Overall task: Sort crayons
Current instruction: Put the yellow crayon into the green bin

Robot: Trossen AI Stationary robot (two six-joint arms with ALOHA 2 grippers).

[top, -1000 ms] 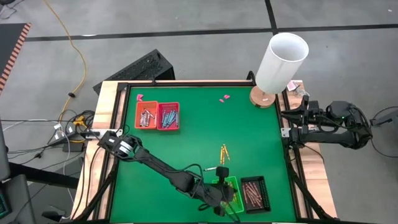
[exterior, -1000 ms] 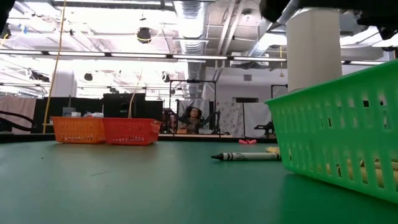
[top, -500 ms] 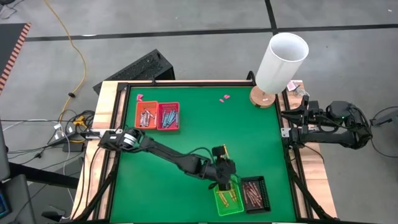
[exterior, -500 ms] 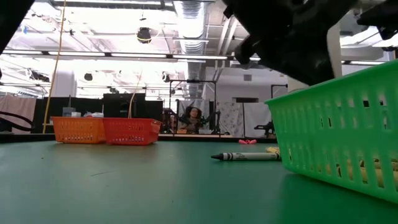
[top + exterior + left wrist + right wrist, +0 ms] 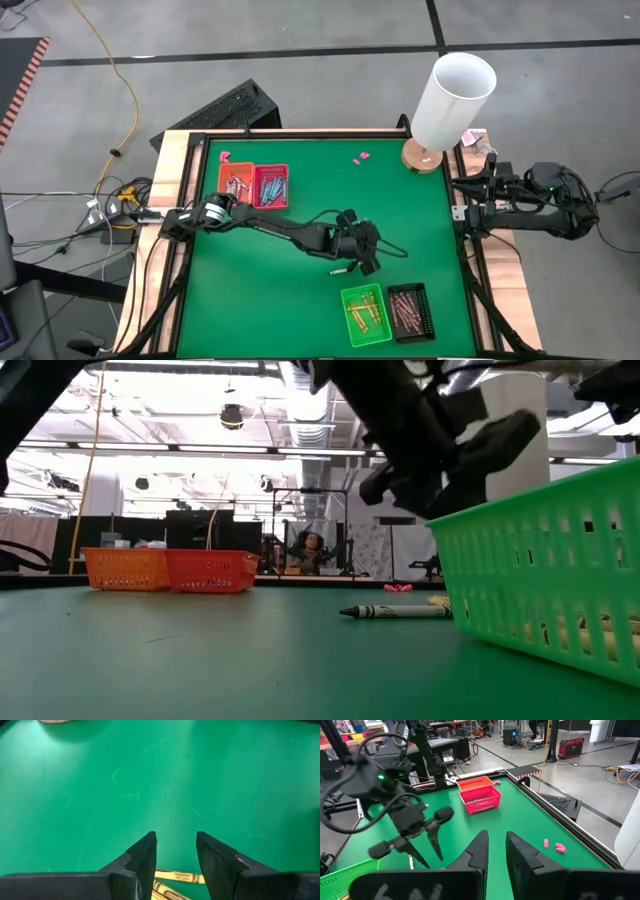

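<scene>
Now that the left claw point(image 5: 366, 250) has left the green tray point(image 5: 364, 314), empty and parted, it hovers over yellow crayons point(image 5: 172, 878) (next pick, likely).

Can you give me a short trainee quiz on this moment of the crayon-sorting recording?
1. True or false: the left gripper hangs over the loose yellow crayons with its fingers apart and nothing between them.
2. Which tray lies next to the green tray? A. orange tray B. black tray C. red tray
3. Fill in: the right gripper waits at the table's ___ edge, beside the white cylinder.

Key: 1. True. 2. B, the black tray; the orange tray and red tray sit together at the far left. 3. Right; the right gripper.
</scene>
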